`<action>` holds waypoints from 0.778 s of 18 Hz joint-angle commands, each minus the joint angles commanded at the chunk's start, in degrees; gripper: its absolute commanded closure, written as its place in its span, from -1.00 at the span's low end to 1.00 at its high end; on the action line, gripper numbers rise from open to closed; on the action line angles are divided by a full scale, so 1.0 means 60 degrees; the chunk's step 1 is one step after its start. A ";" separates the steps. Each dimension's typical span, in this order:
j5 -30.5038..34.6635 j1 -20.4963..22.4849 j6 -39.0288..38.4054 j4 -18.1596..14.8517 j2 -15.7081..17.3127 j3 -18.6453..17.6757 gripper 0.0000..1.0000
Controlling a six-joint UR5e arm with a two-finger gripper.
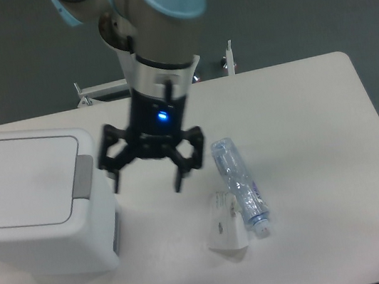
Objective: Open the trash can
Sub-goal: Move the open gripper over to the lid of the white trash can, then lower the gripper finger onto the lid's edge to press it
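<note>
Trash can (30, 203): 1, lid shut; 1 bottle (241, 187), 1 white packet (227, 230); claw (146, 179) spread wide, holding nothing.

One big white trash can (33, 203) is sitting to the left of the claw (147, 181), and it is wearing one flat lid (19, 181) and one grey button tab (83, 177). One clear water bottle (240, 186) is lying to the right of the claw. One small white packet (225, 230) is lying just below and right of the claw, touching the bottle. One robot arm (152, 40) is hanging over one white table (317, 129), and it is carrying one claw with two black fingers (179, 165) spread apart.
</note>
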 joint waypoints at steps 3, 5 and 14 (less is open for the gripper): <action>0.0102 -0.0058 0.0059 0.0088 0.0279 -0.0440 -1.00; 0.0117 -0.0131 0.0074 0.0088 0.0265 -0.0500 -1.00; 0.0132 -0.0249 0.0176 0.0264 -0.0160 -0.0544 -1.00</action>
